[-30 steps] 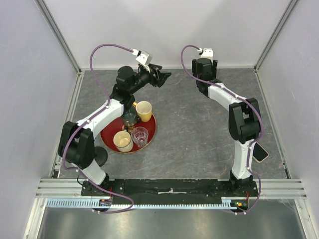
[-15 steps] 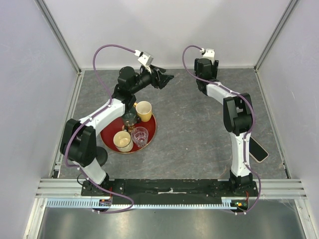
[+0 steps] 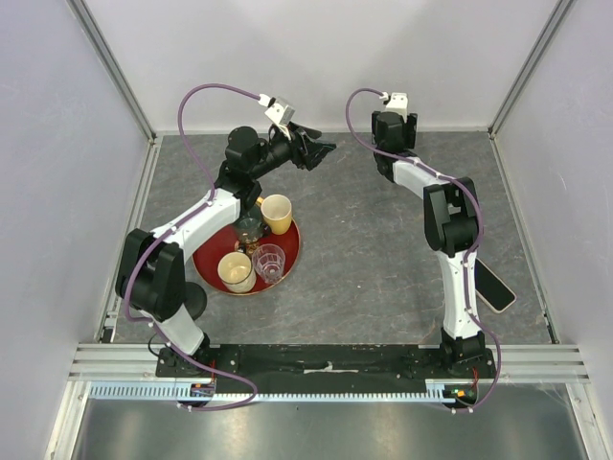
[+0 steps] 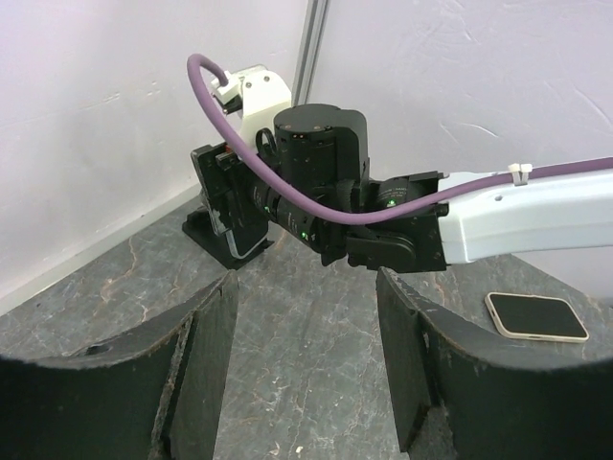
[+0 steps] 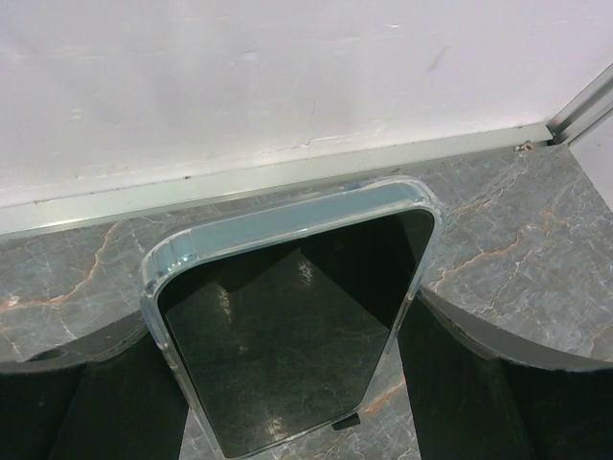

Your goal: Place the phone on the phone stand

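The phone (image 3: 495, 287), black screen with a pale cream rim, lies flat on the table at the right, also seen in the left wrist view (image 4: 536, 316). The phone stand (image 3: 194, 302) shows as a black base at the back wall, under my right gripper. My right gripper (image 3: 394, 123) is at the back wall, shut on a black slab in a clear case (image 5: 287, 335). The left wrist view shows that slab (image 4: 237, 211) held off the table in the right gripper (image 4: 225, 203). My left gripper (image 3: 324, 149) hangs open and empty (image 4: 306, 316), facing the right one.
A red tray (image 3: 293, 259) at the left carries a yellow cup (image 3: 277, 213), a cream cup (image 3: 236, 271), a clear glass (image 3: 270, 261) and a dark cup (image 3: 249, 230). White walls with metal rails close the table in at the back and both sides.
My right arm's elbow has swung left and back, uncovering more of the phone on the table. The left gripper has edged slightly right. Both gripper states look the same.
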You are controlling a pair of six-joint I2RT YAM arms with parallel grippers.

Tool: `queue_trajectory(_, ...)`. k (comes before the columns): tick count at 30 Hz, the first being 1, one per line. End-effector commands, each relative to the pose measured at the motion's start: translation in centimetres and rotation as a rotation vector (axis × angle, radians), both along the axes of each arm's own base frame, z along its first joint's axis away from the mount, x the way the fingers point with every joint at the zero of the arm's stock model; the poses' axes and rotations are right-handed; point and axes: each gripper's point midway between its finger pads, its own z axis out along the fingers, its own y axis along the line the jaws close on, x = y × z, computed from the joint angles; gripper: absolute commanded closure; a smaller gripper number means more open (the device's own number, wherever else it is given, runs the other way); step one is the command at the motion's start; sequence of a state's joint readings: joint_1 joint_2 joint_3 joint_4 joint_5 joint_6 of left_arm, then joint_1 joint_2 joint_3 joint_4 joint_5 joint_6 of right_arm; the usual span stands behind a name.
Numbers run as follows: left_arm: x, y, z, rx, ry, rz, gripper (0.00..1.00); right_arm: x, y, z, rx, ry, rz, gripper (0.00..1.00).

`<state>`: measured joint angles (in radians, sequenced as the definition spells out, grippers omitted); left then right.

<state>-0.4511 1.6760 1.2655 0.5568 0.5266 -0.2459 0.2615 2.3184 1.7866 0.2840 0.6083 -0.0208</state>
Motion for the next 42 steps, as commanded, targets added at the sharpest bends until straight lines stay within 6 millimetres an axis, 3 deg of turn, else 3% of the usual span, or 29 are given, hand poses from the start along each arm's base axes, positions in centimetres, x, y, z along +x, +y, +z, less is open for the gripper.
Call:
queue_trajectory(1, -0.1, -0.4, 2.6, -0.048, -0.050, -0.022, 0.35, 1.2, -0.2, 3.7, 0.015, -0.113, -0.022, 1.00)
queue_trajectory(23, -0.3, -0.3, 2.8, -0.049, -0.055, -0.028, 0.35, 1.3, -1.5, 1.4, 0.077, -0.106, -0.142, 1.00)
queue_trajectory(35, -0.3, -0.3, 2.9, -0.049, -0.057, -0.026, 0.35, 0.9, -1.7, 0.3, 0.064, -0.084, -0.175, 0.94)
queue_trajectory(41, -0.4, -0.3, 3.0, -0.050, -0.058, -0.028, 0.35, 0.7, -1.8, -0.1, 0.056, -0.073, -0.164, 0.70)
queue_trajectory(42, -0.4, -0.3, 2.9, -0.049, -0.056, -0.028, 0.35, 0.7, -1.7, 0.0, 0.054, -0.073, -0.161, 0.60)
